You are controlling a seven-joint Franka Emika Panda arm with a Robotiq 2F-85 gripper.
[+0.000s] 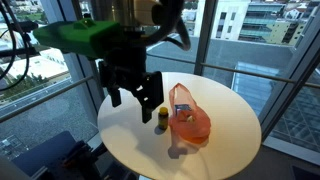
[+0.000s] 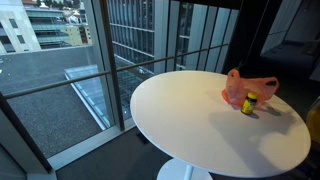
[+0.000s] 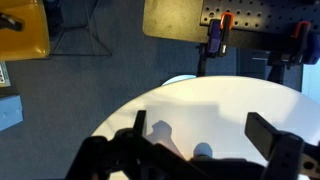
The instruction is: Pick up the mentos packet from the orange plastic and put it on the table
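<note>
Hovering over the table (image 1: 235, 140) with gripper (image 1: 132, 103) spread wide and empty, facing the bottle (image 1: 160, 117) upright just beside the orange plastic (image 1: 190, 122), probably light, stiff and slick, so best pinched squarely across its middle.

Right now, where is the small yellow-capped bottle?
In both exterior views the bottle stands on the round white table, right beside the orange plastic bag.
</note>
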